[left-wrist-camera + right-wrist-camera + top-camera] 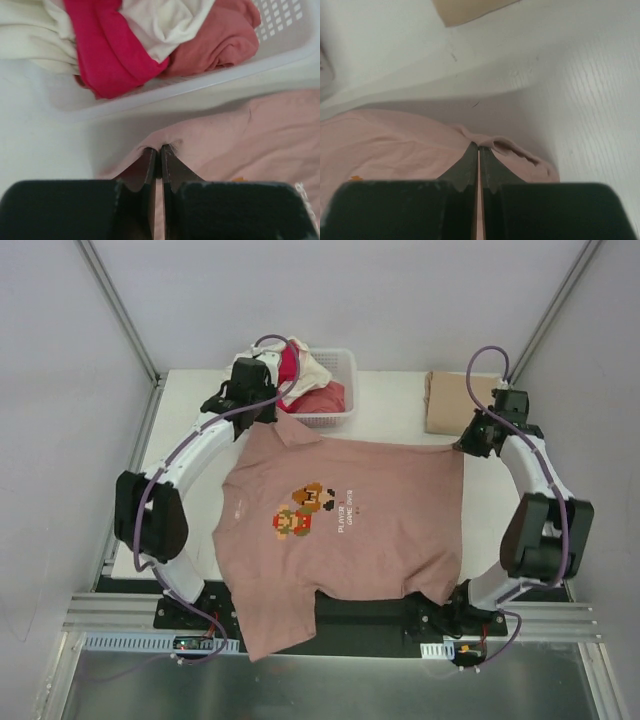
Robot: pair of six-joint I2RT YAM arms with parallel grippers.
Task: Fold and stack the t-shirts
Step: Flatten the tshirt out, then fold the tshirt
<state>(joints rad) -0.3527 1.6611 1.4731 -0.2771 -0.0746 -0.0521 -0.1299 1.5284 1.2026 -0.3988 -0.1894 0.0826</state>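
The left gripper and right gripper each clamp a far corner of the dusty-pink t-shirt, spread print-up across the counter, near end overhanging; basket beside the left, tan t-shirt near the right.

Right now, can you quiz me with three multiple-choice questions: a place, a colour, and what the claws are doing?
1. Where is the white basket? A) far side of the table B) between the arm bases C) on the floor
2. The spread-out t-shirt is: A) blue B) dusty pink C) green
3. The left gripper and right gripper are: A) both open B) both shut on the t-shirt C) holding the basket
Answers: 1A, it sits at the back; 2B, visibly pink in every view; 3B, wrist views show them pinching its cloth.
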